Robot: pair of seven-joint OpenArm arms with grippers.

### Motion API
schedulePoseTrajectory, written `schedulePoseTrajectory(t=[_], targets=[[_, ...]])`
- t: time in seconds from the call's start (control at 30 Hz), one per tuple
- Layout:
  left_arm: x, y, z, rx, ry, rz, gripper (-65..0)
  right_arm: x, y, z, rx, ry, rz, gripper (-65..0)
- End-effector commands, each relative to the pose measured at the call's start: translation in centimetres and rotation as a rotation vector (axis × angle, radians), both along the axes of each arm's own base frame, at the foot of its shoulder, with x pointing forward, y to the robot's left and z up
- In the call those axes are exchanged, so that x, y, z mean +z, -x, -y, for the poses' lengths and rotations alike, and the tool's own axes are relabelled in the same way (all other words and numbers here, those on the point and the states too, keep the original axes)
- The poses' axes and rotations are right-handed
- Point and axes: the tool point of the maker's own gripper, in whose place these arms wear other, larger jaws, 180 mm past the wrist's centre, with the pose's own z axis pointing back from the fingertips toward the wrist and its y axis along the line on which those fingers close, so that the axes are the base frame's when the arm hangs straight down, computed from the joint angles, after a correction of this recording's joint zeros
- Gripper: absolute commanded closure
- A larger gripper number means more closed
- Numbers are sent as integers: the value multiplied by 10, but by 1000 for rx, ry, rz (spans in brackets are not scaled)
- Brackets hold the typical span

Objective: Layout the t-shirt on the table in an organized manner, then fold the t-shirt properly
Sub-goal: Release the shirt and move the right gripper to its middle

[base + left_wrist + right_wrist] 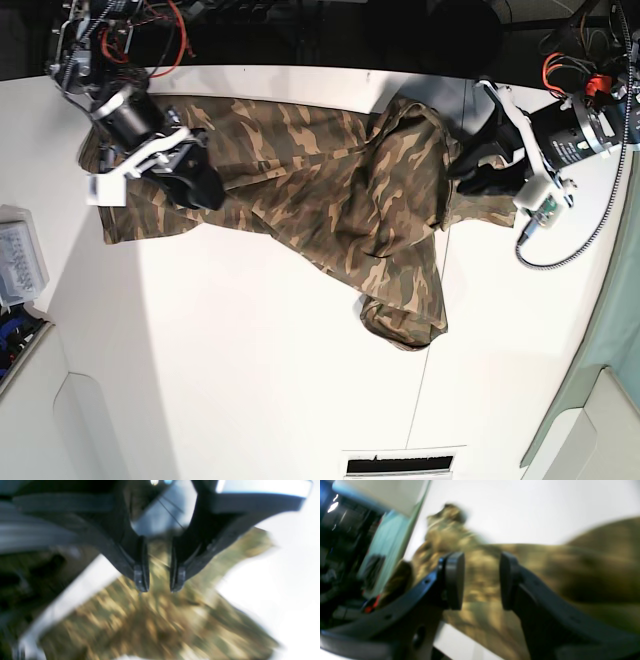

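The camouflage t-shirt (320, 180) lies crumpled across the far half of the white table (250, 380), and a bunched fold (405, 310) trails toward the middle. At the shirt's left end my right gripper (195, 180) hovers part open; in its wrist view the gripper (481, 581) has flat pads apart with only blurred shirt (570, 562) behind them. My left gripper (470, 170) is at the shirt's right end. Seen from its wrist, the gripper (159, 588) stands part open well above the blurred t-shirt (155, 625), with nothing between the fingers.
A clear plastic box (20, 265) sits at the table's left edge. A dark vent slot (405, 463) is at the near edge, and a thin seam (425, 380) runs up from it. Red and black cables (160, 30) hang behind the far edge. A teal curtain (600, 340) borders the right.
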Motion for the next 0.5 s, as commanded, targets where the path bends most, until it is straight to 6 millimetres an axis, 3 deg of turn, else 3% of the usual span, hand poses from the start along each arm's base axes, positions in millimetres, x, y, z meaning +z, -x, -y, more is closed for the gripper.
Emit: schedulePoseTrajectory(t=[0.0,0.1,0.23,0.33,0.47], targets=[[21,-12,-8,30,26,73,-182,17,-9,-13,12,-22,71,-236],[40,-22,-25,99,65,126,-182,26,-17,-58,100,17,130,-236],[38,-22,-22,112,86,122,-211,34,-46,-100,160,148,212,-236],[22,-20,-14,127,115,86,-322,33,-82,-109,122,260,240,-237],[-12,-29,-12,209,96,47,-331,23,-126,-113,127,380,241,-338]])
